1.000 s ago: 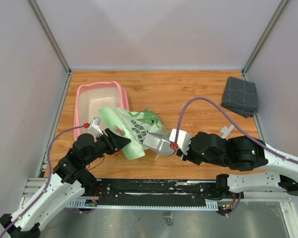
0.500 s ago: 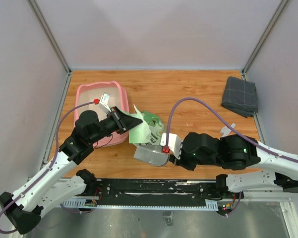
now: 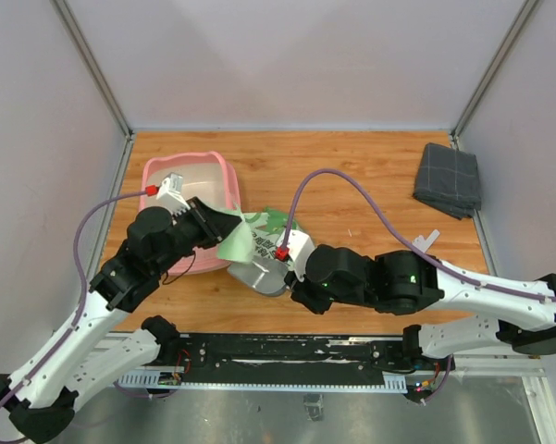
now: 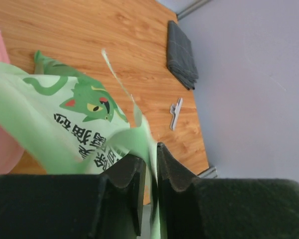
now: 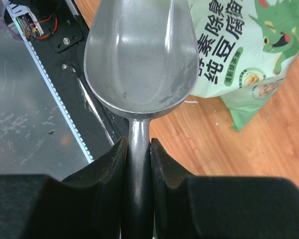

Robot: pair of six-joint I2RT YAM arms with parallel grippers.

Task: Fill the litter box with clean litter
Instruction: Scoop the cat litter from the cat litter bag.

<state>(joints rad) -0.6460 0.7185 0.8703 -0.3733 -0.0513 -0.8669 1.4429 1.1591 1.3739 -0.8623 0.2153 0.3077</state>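
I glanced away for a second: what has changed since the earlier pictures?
The left gripper closed on the edge of the green bag and pulled it up toward the litter box. The right gripper, holding the scoop, moved left beside the bag. Litter box and grey cloth stayed put.

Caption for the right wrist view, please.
Right end effector clamps the handle of an empty metal scoop beside the printed green litter bag.

litter box (image 3: 199, 157) | pink rim, cream inside | upright | left side, partly hidden
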